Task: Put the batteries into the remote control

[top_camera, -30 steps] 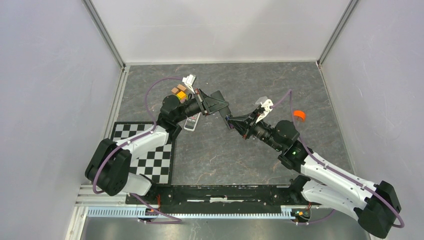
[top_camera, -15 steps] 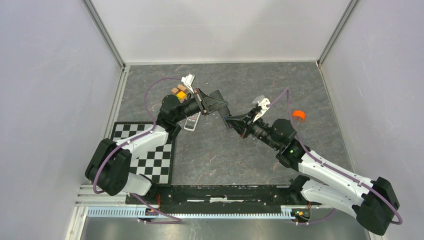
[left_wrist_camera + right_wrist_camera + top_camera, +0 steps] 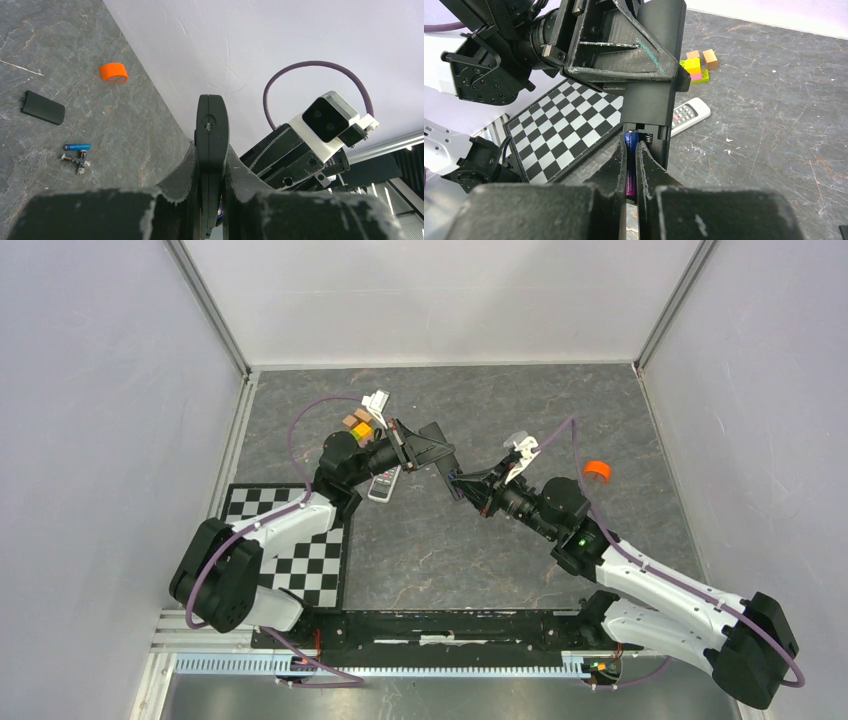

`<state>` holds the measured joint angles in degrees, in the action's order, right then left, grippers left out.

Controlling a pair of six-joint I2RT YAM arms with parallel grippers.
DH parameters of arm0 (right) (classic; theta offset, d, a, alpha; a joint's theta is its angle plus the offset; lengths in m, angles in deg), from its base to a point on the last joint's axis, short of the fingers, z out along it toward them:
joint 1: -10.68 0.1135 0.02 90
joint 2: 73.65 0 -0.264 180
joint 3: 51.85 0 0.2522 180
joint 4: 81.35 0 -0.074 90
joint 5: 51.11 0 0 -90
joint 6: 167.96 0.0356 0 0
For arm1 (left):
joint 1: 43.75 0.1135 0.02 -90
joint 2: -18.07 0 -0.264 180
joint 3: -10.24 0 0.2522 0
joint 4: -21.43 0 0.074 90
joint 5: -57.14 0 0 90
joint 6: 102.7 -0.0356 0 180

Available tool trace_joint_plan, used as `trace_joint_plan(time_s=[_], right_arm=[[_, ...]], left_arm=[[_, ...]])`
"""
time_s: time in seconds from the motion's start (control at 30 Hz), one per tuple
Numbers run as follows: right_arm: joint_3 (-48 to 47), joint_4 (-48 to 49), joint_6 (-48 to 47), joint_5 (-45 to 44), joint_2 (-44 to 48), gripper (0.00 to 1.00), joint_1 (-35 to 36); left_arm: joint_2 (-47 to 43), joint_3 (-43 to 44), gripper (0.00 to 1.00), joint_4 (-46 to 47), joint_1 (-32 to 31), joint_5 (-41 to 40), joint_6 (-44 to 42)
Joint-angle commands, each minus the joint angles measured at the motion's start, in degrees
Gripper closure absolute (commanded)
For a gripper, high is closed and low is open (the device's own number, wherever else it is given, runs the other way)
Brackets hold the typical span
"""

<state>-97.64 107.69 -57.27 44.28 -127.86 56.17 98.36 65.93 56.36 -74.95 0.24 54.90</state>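
The left pincer point(image 3: 211, 150) is clamped narrow on the slim black remote control point(image 3: 659, 105) and holds it up off the bench point(image 3: 774, 100), its open battery bay at the end nearest the right pincer. Judging by that bay, this black unit is the one being loaded. A white handset point(image 3: 689, 116) lies flat on the bench beyond and below the right pincer, untouched, with coloured blocks point(image 3: 696, 67) farther off behind it.

Seen from the left pincer, the blue battery point(image 3: 77, 146) lies on the bench far below and to its left. A small dark cover point(image 3: 42, 107) lies just past that battery, and an orange cap point(image 3: 113, 72) farther out near the wall.

The right pincer point(image 3: 631, 155) is closed tight on the purple battery point(image 3: 630, 142), which stands lengthwise between its fingers. The battery's far tip is just ahead of the pincer, at the mouth of the bay beside a spring contact. Whether it is already touching the contact I cannot tell.

The step in hand looks like seating the first battery. The next move probably calls for a short, straight push along the battery's axis. The left pincer needs to keep the remote steady, and the fingers should release only once the cell sits in its slot. The blue battery remains to be fetched.
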Motion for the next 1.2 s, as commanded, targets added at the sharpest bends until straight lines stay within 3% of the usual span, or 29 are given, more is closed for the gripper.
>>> trace_joint_plan(time_s=[0.0, 0.13, 0.5, 0.73, 1.17], right_arm=[[2.4, -13.9, -0.2, -1.0, -1.9, 0.96, -0.1], [-2.0, -21.7, 0.7, -4.6, -5.9, 0.97, -0.1], [-4.1, -26.8, -0.8, -2.8, -9.7, 0.95, -0.1], [-4.0, -24.2, -1.5, -4.3, -8.6, 0.82, 0.0], [-8.2, -19.6, -1.8, -6.5, -4.6, 0.58, 0.0]], left_arm=[[-5.3, 1.4, 0.98, 14.0, 0.2, -0.5, 4.5], [-5.5, 0.5, 0.98, 17.6, 0.2, 0.1, 4.6], [-4.8, 0.1, 0.98, 23.3, 0.3, 1.7, 5.8], [-4.8, 0.4, 0.98, 21.5, 0.3, 2.5, 7.4], [-4.7, -2.2, 0.98, 13.3, 0.5, 2.2, 1.8]])
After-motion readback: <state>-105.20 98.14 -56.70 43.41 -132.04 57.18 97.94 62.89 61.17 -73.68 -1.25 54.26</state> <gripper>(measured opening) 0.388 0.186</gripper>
